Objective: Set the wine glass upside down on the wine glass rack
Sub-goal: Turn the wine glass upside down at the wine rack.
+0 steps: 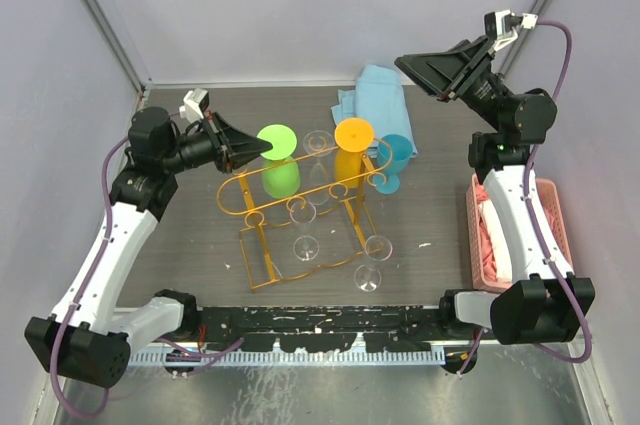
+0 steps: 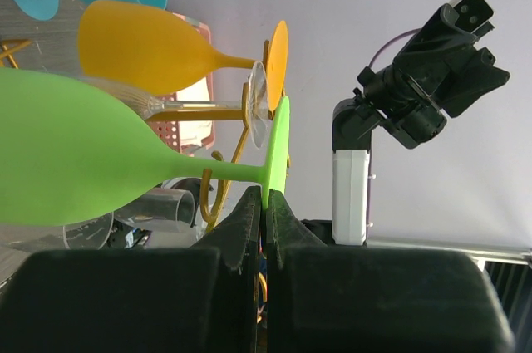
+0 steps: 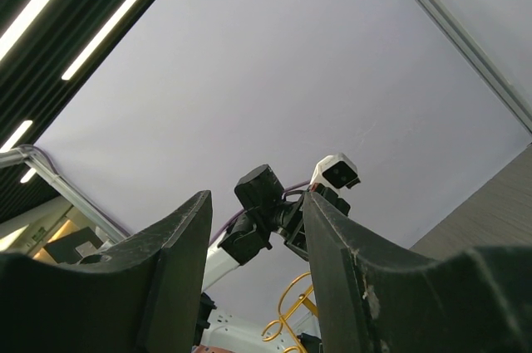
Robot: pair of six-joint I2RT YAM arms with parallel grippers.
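Green wine glass (image 1: 281,175) is inverted, bowl down and foot disc up, at the left end of the wine glass rack (image 1: 256,215), stem apparently inside the oval rail. The left end effector (image 2: 264,199) is pressed together on the rim of the foot. Gripping the thin disc edge keeps the fingers clear of the wire and lets the bowl hang free below. Can't tell if the foot bears on the rail yet or if the end effector carries the weight. My read: placement step nearly done, release pending. The orange glass (image 1: 352,150) hangs the same way further along the rail, with a clear glass (image 1: 318,150) between the two, so slots are filling right to left. More clear glasses (image 1: 369,267) sit at the near side of the rack. A teal glass (image 1: 396,157) stands just beside the rack's right end, seemingly upright on the worktop (image 1: 180,235). A blue cloth (image 1: 375,95) lies behind it, and a pink basket (image 1: 476,235) is at the right edge. The right end effector (image 3: 256,199) is raised high and well apart from the rack. Its jaws are spread and hold nothing, parked out of the left arm's way.
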